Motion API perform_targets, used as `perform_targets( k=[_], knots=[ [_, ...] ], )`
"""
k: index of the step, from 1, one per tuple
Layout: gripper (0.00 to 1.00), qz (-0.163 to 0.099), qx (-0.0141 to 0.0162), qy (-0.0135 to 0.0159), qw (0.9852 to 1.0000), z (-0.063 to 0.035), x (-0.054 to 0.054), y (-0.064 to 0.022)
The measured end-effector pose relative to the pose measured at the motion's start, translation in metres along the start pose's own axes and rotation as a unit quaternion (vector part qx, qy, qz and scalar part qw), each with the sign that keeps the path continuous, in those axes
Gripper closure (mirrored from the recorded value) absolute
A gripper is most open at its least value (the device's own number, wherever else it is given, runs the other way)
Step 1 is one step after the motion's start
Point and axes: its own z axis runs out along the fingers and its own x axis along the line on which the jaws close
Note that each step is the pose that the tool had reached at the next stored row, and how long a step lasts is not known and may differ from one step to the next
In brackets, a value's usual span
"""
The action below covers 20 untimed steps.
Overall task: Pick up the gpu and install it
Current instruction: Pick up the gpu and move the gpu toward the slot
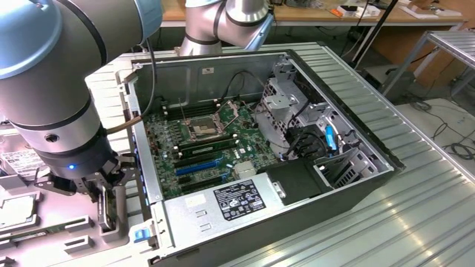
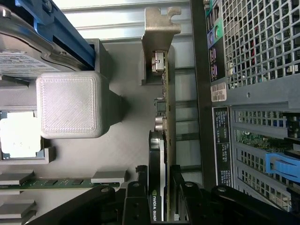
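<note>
1. The end effector [image 2: 159, 190] sits astride the graphics card [image 2: 165, 117], near the end opposite the metal bracket [image 2: 161, 28]. Whether it has clamped the card or merely encloses it cannot be told.
2. The card stands on edge in a slot of the grey holder [image 2: 122, 140], just beside the outer wall of the computer case [image 2: 262, 47], on the bench [image 1: 415, 189].

Hazards:
- Off-centre hold. With the hold near one end, the card may pivot when raised, and the bracket end could drag in the holder slot.
- Weak hold. The black cover looks smooth, so an incomplete closure may let the card slip.
- Proximity. The case wall is close, and any sideways drift may strike it.
- Neighbouring parts. A memory stick [image 2: 47, 185] lies in the same holder, where a tilted card could catch it.
</note>
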Motion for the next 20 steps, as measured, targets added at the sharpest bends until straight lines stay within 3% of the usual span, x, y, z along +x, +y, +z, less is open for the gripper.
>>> perform_targets(
  k=[5, 6, 20],
  knots=[
    [0.69, 0.0, 0.0001, 0.0, 1.0, 0.0, 0.0, 0.0],
    [0.73, 0.0, 0.0001, 0.0, 1.0, 0.0, 0.0, 0.0],
    [0.73, 0.0, 0.0, 0.0, 1.0, 0.0, 0.0, 0.0]
  ],
)
